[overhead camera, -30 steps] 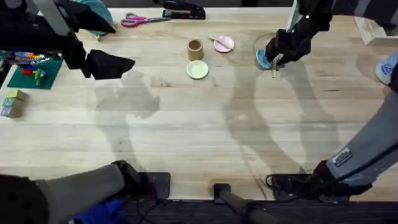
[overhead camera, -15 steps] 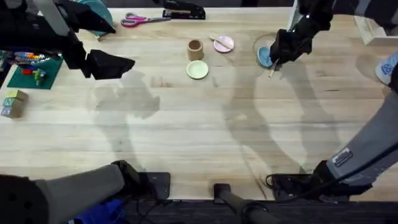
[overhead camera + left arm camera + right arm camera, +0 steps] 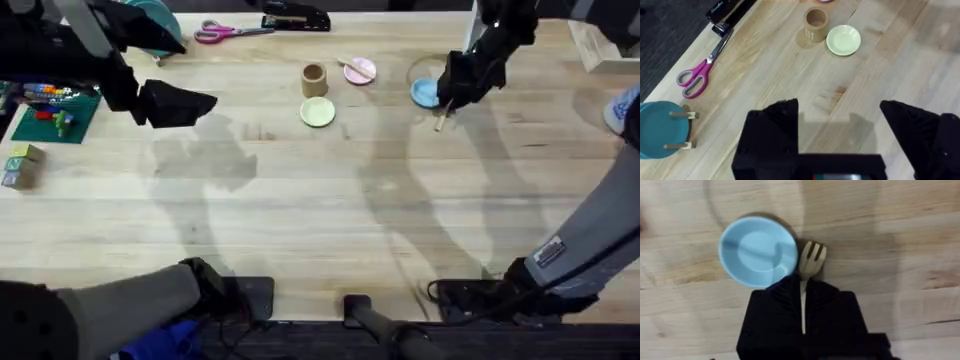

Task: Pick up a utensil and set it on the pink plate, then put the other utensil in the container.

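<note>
My right tool [image 3: 802, 300] is clamped on the small light wooden fork [image 3: 810, 262] at mid-handle, tines beside the light blue plate [image 3: 757, 250]. I reckon it's light, stiff, a bit slick, so hold near the middle. Left tool [image 3: 840, 117] gapes wide, holding nothing.

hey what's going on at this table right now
The right gripper has closed on the wooden fork by its handle, right beside the light blue plate. The wooden spoon already lies on the pink plate, near the brown container. The left gripper hangs open above the table, holding nothing.
</note>
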`<act>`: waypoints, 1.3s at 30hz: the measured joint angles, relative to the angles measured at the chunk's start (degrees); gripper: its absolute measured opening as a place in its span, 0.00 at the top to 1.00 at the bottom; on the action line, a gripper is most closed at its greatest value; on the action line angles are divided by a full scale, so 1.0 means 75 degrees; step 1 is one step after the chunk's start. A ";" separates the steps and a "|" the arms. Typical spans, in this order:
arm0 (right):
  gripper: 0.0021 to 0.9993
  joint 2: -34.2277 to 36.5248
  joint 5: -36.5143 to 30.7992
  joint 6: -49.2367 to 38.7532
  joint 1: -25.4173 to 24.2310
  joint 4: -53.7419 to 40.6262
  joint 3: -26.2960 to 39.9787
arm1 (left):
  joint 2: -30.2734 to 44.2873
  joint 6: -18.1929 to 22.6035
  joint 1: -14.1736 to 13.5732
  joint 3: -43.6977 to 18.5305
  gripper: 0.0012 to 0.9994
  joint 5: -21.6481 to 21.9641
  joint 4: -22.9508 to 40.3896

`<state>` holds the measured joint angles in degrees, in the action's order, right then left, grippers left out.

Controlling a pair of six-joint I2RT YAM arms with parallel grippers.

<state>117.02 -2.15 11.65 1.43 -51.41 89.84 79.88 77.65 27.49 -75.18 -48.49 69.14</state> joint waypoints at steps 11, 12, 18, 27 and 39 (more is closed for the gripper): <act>0.97 -0.0057 -0.0029 -0.0139 0.0000 -0.0488 0.0646 | 0.0000 0.0000 0.0000 0.0000 0.01 0.0000 -0.0002; 0.97 -0.0066 -0.0029 -0.0161 0.0000 -0.0542 0.0650 | 0.0000 0.0000 0.0000 0.0000 0.01 0.0000 0.0000; 0.97 -0.0066 -0.0078 -0.0220 0.0000 -0.0877 0.0650 | 0.0000 0.0000 0.0000 0.0000 0.01 0.0000 0.0000; 0.18 -0.0066 -0.0398 -0.0533 0.0000 -0.1269 0.0650 | 0.0000 0.0000 0.0000 0.0000 0.01 0.0000 0.0000; 0.00 -0.0066 -0.0405 -0.0974 0.0000 -0.1271 0.0656 | 0.0000 0.0000 0.0000 0.0000 0.01 0.0000 0.0000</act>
<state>116.53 -5.19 4.34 1.43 -60.95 94.76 79.88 77.65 27.49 -75.18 -48.49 69.14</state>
